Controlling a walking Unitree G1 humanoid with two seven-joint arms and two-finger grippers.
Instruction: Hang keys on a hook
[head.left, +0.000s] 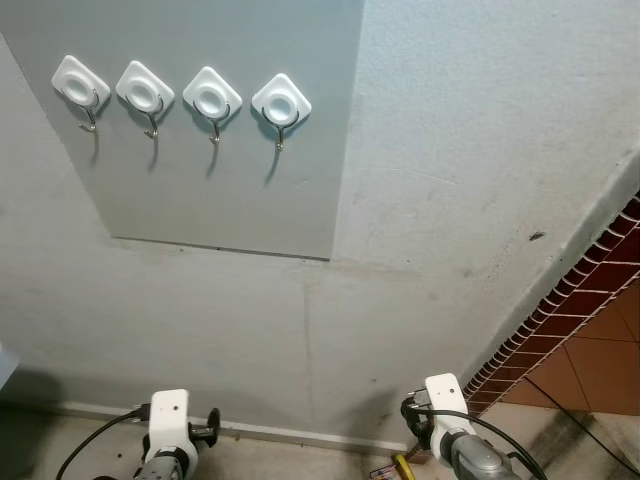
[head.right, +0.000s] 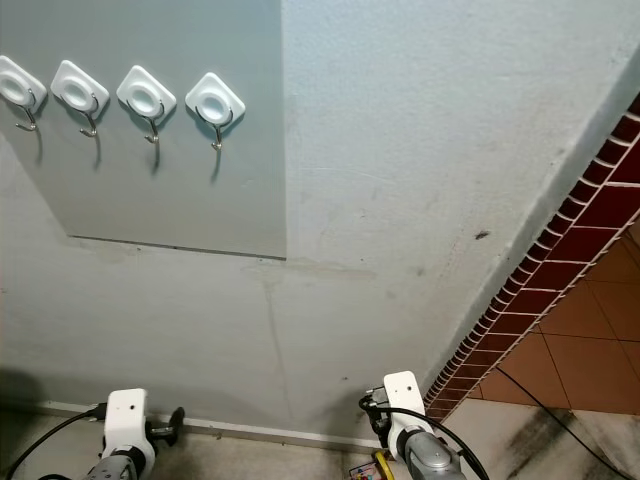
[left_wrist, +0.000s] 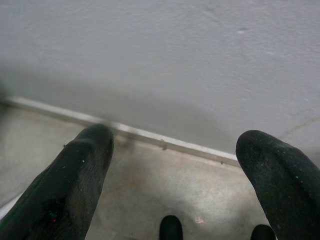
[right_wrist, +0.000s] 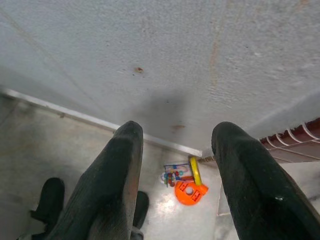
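Keys (right_wrist: 184, 183) floored — hooks (head.left: 210, 100) bare

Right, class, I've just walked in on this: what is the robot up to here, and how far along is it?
The robot faces a wall with four white hooks in a row on a grey panel, all bare. The keys, with an orange tag and a yellow piece, lie on the floor by the skirting, below the right gripper. That gripper is open, holding nothing. The left gripper is open too, low near the wall's base. Nothing is picked up or hung yet.
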